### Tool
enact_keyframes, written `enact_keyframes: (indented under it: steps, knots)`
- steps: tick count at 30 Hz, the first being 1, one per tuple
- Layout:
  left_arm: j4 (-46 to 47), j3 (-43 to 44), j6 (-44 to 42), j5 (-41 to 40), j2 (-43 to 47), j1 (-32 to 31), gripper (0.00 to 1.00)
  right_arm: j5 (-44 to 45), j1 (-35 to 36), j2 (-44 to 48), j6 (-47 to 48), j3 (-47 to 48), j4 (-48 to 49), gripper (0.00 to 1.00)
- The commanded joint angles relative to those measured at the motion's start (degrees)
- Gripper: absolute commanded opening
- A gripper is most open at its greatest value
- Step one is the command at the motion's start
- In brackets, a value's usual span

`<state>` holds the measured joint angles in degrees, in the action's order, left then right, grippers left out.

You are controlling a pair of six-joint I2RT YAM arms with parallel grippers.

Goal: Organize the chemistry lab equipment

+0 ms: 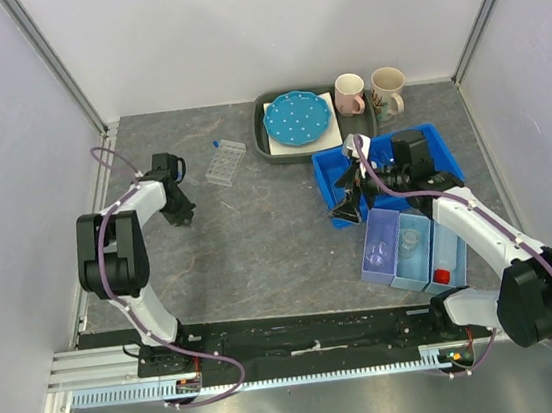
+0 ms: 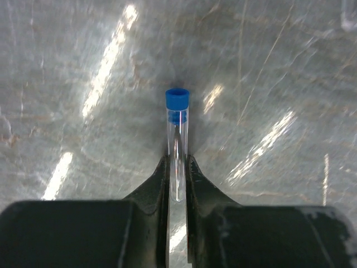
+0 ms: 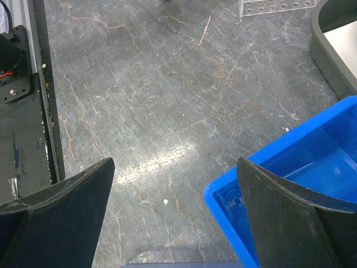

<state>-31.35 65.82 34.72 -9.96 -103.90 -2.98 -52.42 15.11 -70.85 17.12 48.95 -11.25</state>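
Observation:
My left gripper is shut on a clear blue-capped tube, held just above the grey table; its cap points away from the wrist. In the top view this gripper is at the left, short of the clear test-tube rack, which holds another blue-capped tube. My right gripper is open and empty over the left edge of the blue bin. In the right wrist view its jaws stand wide apart over the bin's corner. A thin mark shows on the table.
Three light-blue bins at the front right hold glass flasks and a red-capped bottle. A grey tray with a blue dotted plate and two mugs stand at the back.

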Motion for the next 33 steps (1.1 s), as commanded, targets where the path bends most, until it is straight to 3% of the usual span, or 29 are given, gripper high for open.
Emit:
enact_keyframes:
  steps: [1,7,13,17,20,24,33]
  knots:
    - [2.8,-4.6,1.8,3.2,8.1,-0.2,0.07,-2.1,-0.2,-0.2,-0.2,1.9,1.9,0.98]
    - [11.4,-14.3,1.6,14.8,22.6,-3.8,0.06,-6.4,-0.1,-0.9,-4.9,0.7,5.0,0.98]
    - [35.0,-28.4,9.0,25.6,34.5,-14.0,0.06,-11.6,-0.2,-2.3,-16.9,-2.2,15.3,0.98]
    - [45.7,-28.9,13.0,25.1,36.0,-22.8,0.06,-12.9,0.4,-3.6,-28.3,-4.9,27.2,0.98]
    - [52.8,-27.7,16.6,23.7,34.1,-28.2,0.06,-10.9,2.0,-4.7,-31.9,-6.1,30.0,0.98]
    - [55.8,-24.9,17.9,19.6,31.6,-33.8,0.06,-8.9,4.0,-6.7,-32.4,-6.0,29.6,0.98]
    - [59.8,-23.0,19.9,14.9,28.8,-38.7,0.06,-5.6,4.6,-7.6,-35.3,-5.9,30.0,0.98]
